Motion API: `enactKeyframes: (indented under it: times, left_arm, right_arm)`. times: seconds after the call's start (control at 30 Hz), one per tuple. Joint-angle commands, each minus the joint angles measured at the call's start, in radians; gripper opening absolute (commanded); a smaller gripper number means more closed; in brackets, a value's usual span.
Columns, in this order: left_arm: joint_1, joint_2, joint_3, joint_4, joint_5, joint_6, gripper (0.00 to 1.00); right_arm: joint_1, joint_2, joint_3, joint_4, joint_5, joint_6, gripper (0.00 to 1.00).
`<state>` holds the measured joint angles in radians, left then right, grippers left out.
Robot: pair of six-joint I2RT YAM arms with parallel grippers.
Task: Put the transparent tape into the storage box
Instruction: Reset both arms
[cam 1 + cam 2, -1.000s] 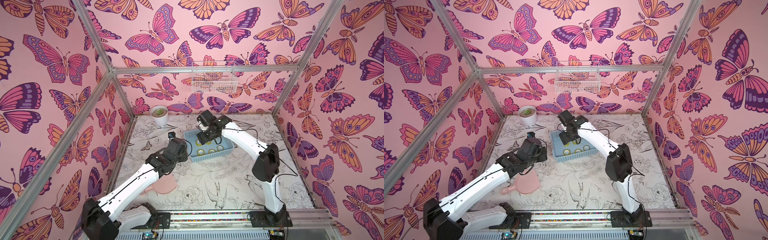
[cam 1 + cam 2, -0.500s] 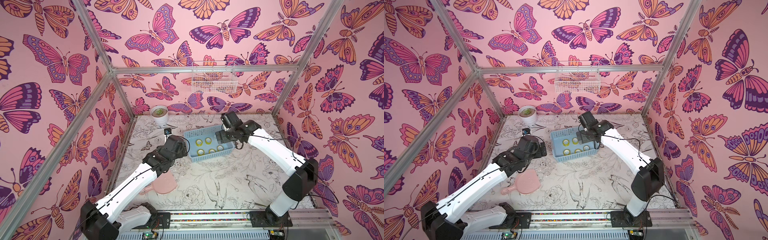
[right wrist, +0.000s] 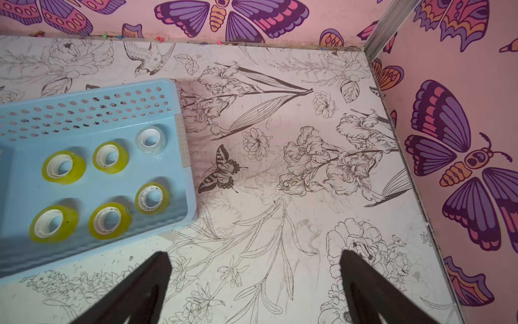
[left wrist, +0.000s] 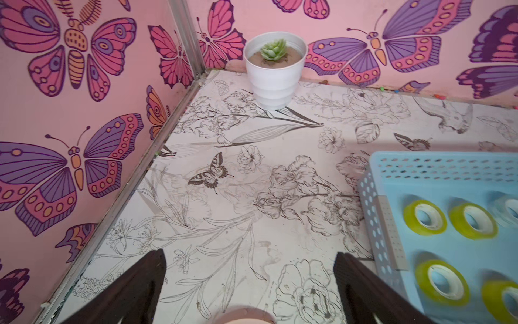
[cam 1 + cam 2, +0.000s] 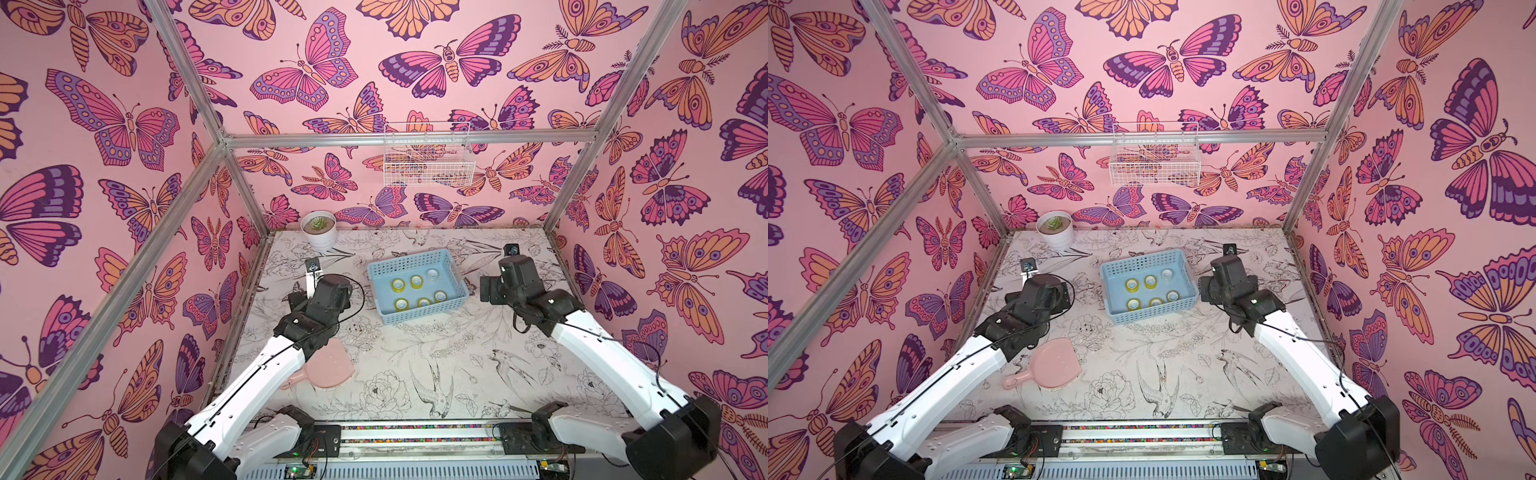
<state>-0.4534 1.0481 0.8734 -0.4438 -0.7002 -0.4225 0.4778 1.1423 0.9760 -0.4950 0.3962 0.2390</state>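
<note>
The storage box (image 5: 428, 309) (image 5: 1156, 311) is a light blue lattice basket standing mid-table. The transparent tape lies flat on its base in two rows: several yellow rolls (image 5: 398, 284) (image 5: 1132, 284) (image 3: 64, 167) (image 4: 424, 217) and one colourless roll (image 5: 432, 274) (image 3: 151, 139) at a back corner. My left gripper (image 4: 251, 254) hangs open over bare table to the left of the basket wall (image 4: 437, 168). To the right of the basket (image 3: 84, 112), my right gripper (image 3: 255, 253) is open above bare table. Neither gripper holds anything.
A white pot with a succulent (image 5: 318, 230) (image 4: 274, 70) stands in the back left corner. A pink hand mirror (image 5: 1054, 365) lies under the left arm. A white wire basket (image 5: 428, 164) hangs on the back wall. Pink walls close in left and right.
The right arm has swung from above the basket out to its right side. The left arm has drawn back a little to the left.
</note>
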Motion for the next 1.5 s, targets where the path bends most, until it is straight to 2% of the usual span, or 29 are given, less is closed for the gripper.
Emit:
enactKeyframes:
  times: [0.0, 0.13, 0.33, 0.5, 0.6, 0.8, 0.87, 1.0, 1.13, 1.17, 1.3, 1.37, 1.47]
  left_arm:
    - [0.067, -0.026, -0.064, 0.112, -0.029, 0.064, 1.0]
    - [0.162, -0.027, -0.176, 0.282, 0.045, 0.138, 1.0]
    - [0.292, 0.043, -0.375, 0.709, 0.132, 0.242, 1.0]
    - [0.364, 0.209, -0.403, 0.924, 0.17, 0.266, 1.0]
    - [0.377, 0.335, -0.403, 1.026, 0.186, 0.307, 1.0]
    - [0.394, 0.471, -0.447, 1.253, 0.218, 0.324, 1.0]
    - [0.414, 0.455, -0.429, 1.18, 0.254, 0.3, 1.0]
    - [0.422, 0.46, -0.457, 1.234, 0.286, 0.299, 1.0]
    - [0.423, 0.518, -0.517, 1.416, 0.307, 0.325, 1.0]
    - [0.423, 0.502, -0.507, 1.367, 0.308, 0.313, 1.0]
    - [0.424, 0.503, -0.508, 1.369, 0.312, 0.312, 1.0]
    - [0.426, 0.501, -0.506, 1.364, 0.315, 0.31, 1.0]
    - [0.43, 0.501, -0.505, 1.361, 0.323, 0.308, 1.0]
  right_arm:
    - [-0.051, -0.044, -0.056, 0.142, 0.026, -0.018, 0.99]
    - [-0.117, -0.024, -0.086, 0.139, -0.003, -0.004, 0.99]
    - [-0.173, 0.011, -0.16, 0.263, -0.023, -0.027, 0.99]
    - [-0.228, 0.075, -0.186, 0.312, -0.074, -0.053, 0.99]
    - [-0.255, 0.073, -0.216, 0.362, -0.096, -0.065, 0.99]
    - [-0.309, 0.052, -0.3, 0.5, -0.085, -0.088, 0.99]
    - [-0.335, 0.044, -0.33, 0.55, -0.083, -0.087, 0.99]
    - [-0.367, 0.049, -0.406, 0.674, -0.073, -0.12, 0.99]
    - [-0.395, 0.092, -0.487, 0.836, -0.035, -0.179, 0.99]
    - [-0.411, 0.106, -0.519, 0.905, -0.04, -0.185, 0.99]
    - [-0.473, 0.177, -0.591, 1.131, -0.108, -0.186, 0.99]
    - [-0.481, 0.199, -0.573, 1.136, -0.143, -0.202, 0.99]
    - [-0.49, 0.282, -0.593, 1.263, -0.197, -0.203, 0.99]
